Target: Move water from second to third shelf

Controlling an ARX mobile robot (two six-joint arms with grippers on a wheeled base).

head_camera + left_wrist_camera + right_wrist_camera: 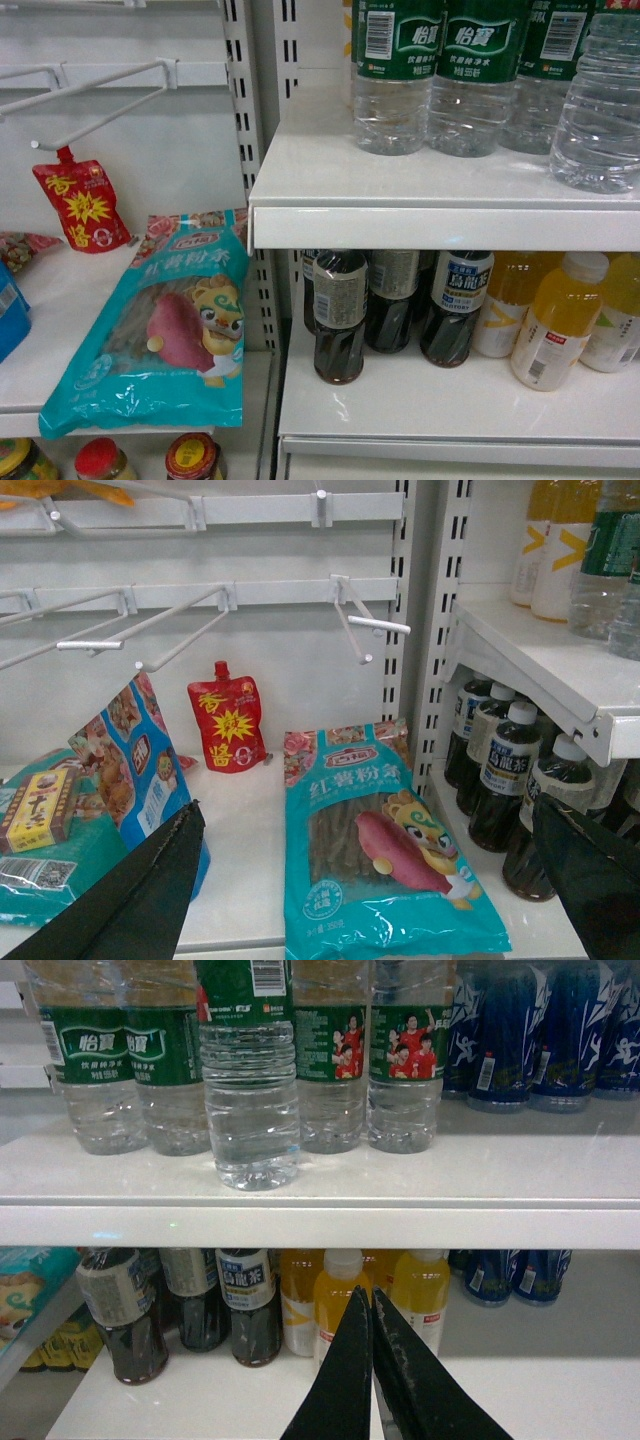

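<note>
Several clear ribbed water bottles with dark green labels stand in a row on the upper white shelf (320, 1185). One water bottle (247, 1090) stands ahead of the row, near the shelf's front edge; in the head view it is at the far right (600, 100). My right gripper (367, 1295) is shut with nothing between its fingers and sits below that shelf, in front of the yellow juice bottles. My left gripper (368, 810) is open and empty over the left bay, above a teal noodle bag (385, 850). Neither gripper shows in the head view.
The lower shelf (450, 400) holds dark tea bottles (340, 315) and yellow juice bottles (560, 320). Blue bottles (545, 1030) stand to the right of the water. The left bay has wire hooks (360, 625), a red sauce pouch (228, 723) and snack packs.
</note>
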